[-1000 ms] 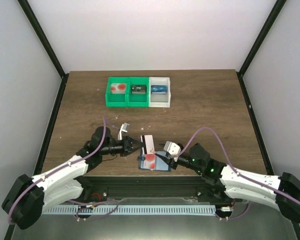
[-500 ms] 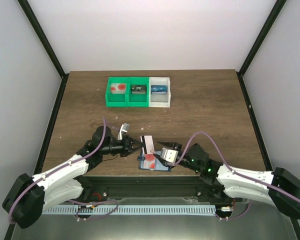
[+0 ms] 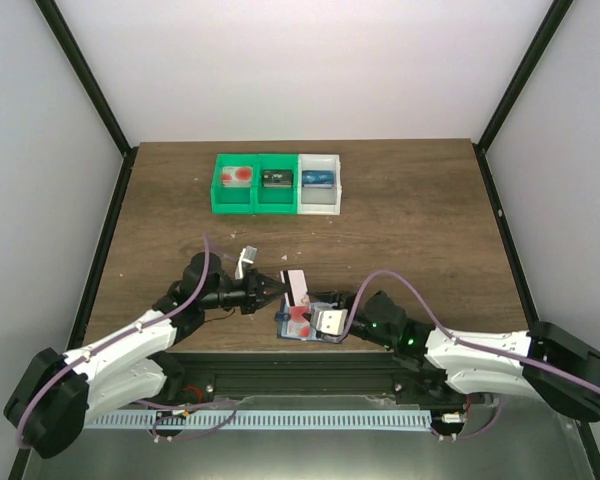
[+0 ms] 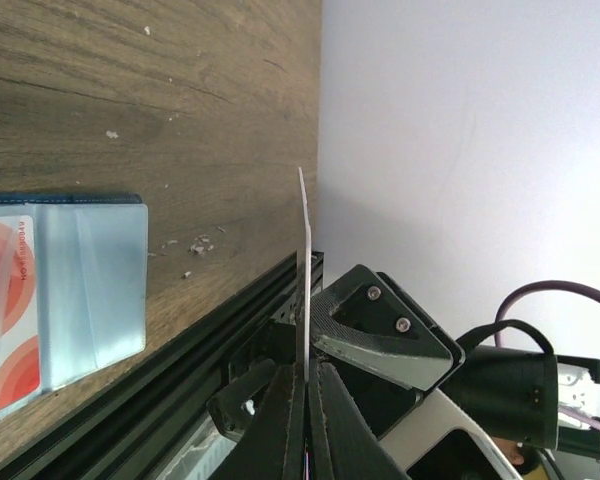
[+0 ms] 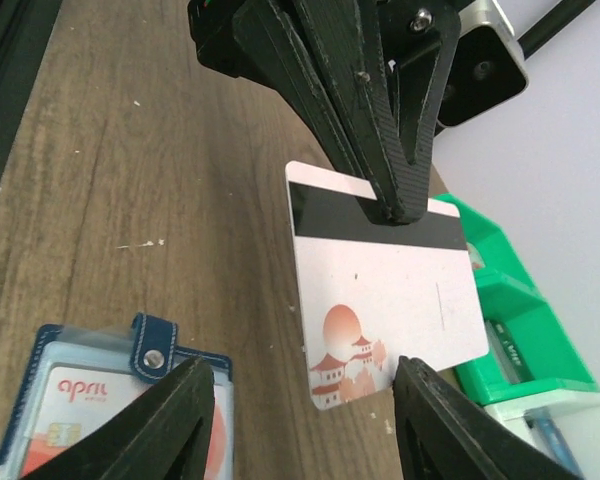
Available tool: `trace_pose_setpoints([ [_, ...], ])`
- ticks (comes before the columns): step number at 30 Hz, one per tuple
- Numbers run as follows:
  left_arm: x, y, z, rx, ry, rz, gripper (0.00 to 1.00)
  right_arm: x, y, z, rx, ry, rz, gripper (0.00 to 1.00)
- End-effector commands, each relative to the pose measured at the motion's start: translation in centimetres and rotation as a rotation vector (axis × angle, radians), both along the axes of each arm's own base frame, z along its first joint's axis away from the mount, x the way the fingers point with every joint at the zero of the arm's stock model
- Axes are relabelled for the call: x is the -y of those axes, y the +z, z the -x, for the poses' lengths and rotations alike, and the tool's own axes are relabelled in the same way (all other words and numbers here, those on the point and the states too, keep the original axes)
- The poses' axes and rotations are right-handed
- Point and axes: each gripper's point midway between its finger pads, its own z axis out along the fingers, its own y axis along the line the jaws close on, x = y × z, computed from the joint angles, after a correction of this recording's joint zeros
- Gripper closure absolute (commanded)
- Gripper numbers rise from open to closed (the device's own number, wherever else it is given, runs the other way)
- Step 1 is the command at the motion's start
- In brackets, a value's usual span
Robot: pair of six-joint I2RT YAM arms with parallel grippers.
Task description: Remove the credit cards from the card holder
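Pinching card [image 5: 380,290] edge, left gripper [image 5: 400,210] seemingly clears holder [image 5: 140,335].

Credit cards: three visible.
- held card [image 3: 297,288]: one, at left gripper [image 3: 279,290]
- pocketed card [image 3: 300,319]: one, in card holder [image 5: 150,345]
- binned card [image 3: 237,176]: one seen; cannot tell if more are stacked

Card holder: one.
Grippers: two, counting right gripper [image 3: 313,318].
Bins: two. Green bin [image 3: 255,207] has two compartments, white bin [image 3: 319,209] one.
Black item [image 3: 278,179]: one.
Blue item [image 3: 319,179]: one.
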Motion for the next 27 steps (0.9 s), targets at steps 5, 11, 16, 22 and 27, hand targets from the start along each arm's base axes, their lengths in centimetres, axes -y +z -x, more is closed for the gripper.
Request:
trace_pose_setpoints([
  [5, -0.2, 1.0, 0.1, 0.007, 0.007, 0.036, 1.00, -1.6, 3.4, -0.7, 0.134, -0.047, -0.058, 0.51],
  [11, -0.1, 0.8, 0.5, -0.007, -0.007, 0.040, 1.00, -2.3, 3.4, -0.5, 0.203, -0.072, -0.032, 0.63],
  [16, -0.1, 0.2, 0.7, -0.028, -0.016, 0.030, 1.00, -2.0, 4.0, -0.7, 0.230, -0.107, -0.064, 0.74],
  [22, -0.2, 0.2, 0.6, -0.018, -0.005, 0.034, 1.00, -1.7, 4.0, -0.3, 0.228, -0.101, -0.076, 0.99],
  [27, -0.3, 1.3, 0.1, 0.055, 0.009, 0.041, 0.68, -1.5, 5.1, 0.5, 0.154, -0.077, -0.152, 1.00],
])
